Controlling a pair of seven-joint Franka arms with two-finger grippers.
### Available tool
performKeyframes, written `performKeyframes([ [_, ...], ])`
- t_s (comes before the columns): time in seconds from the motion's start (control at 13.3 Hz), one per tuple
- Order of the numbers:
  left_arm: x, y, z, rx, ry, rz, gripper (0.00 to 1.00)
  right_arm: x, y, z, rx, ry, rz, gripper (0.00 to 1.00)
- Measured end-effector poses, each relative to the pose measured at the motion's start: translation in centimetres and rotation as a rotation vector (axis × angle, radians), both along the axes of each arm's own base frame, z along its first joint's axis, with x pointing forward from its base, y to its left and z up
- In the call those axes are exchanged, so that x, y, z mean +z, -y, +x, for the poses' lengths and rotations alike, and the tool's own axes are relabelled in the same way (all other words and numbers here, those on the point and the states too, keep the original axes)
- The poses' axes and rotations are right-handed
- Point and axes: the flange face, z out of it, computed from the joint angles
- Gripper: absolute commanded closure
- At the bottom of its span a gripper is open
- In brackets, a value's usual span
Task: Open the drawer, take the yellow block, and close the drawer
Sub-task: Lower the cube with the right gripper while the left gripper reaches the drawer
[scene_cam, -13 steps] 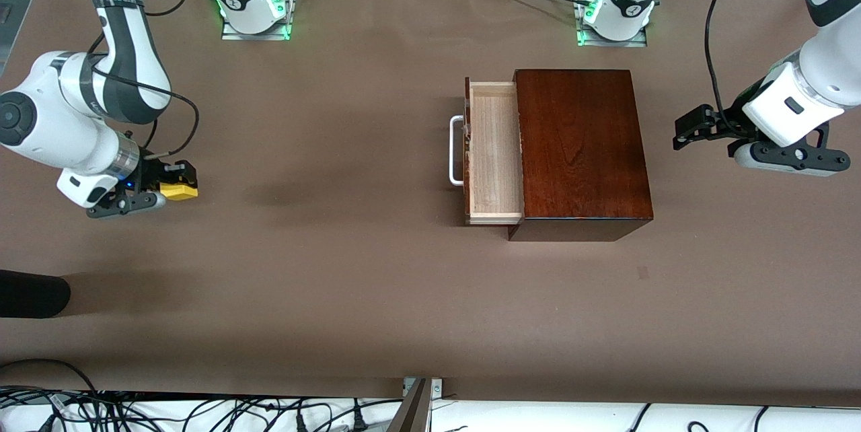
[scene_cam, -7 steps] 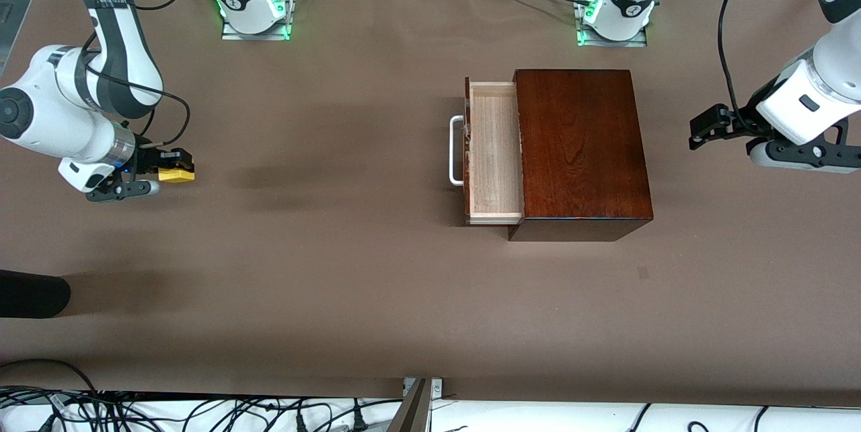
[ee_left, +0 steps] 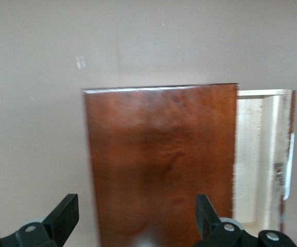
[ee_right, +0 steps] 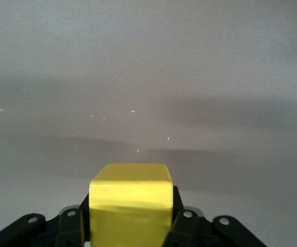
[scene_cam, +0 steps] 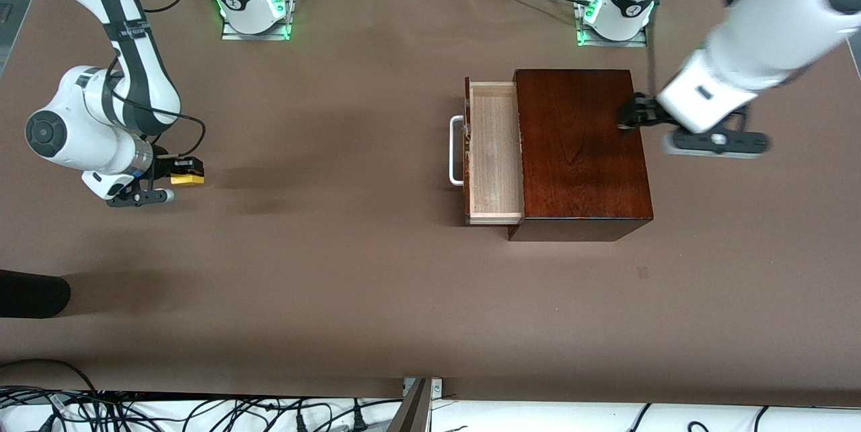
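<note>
The drawer [scene_cam: 494, 149] of the dark wooden box [scene_cam: 582, 149] is pulled out, its pale inside bare and its white handle [scene_cam: 456, 149] facing the right arm's end. My right gripper [scene_cam: 183, 173] is shut on the yellow block [scene_cam: 187, 179], low over the table near the right arm's end. The right wrist view shows the yellow block [ee_right: 130, 206] clamped in that gripper [ee_right: 130, 218]. My left gripper [scene_cam: 629, 116] hangs open over the box's edge toward the left arm's end. In the left wrist view the left gripper [ee_left: 135, 216] is wide apart above the box top [ee_left: 158, 154], the drawer [ee_left: 261, 154] beside it.
The two arm bases [scene_cam: 252, 8] [scene_cam: 615, 11] stand at the table's edge farthest from the front camera. A black rounded object [scene_cam: 30, 293] lies at the right arm's end, nearer the camera. Cables [scene_cam: 202, 412] run along the nearest edge.
My left arm has swung in from its end of the table to over the box. My right gripper, still holding the yellow block, has shifted slightly.
</note>
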Motion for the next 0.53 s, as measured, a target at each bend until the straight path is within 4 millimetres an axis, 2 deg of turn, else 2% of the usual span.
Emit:
performKeyframes([
  [0.3,-2.8,11.5,-2.0,0.205,-0.049,0.048,0.00,-2.7,0.6,0.5,-0.023,0.030,-0.026,0.68],
  [0.53,-6.5,18.8,-3.6,0.318,-0.081,0.095,0.00,-4.8,0.8,0.7,-0.030,0.049,-0.045,0.68],
])
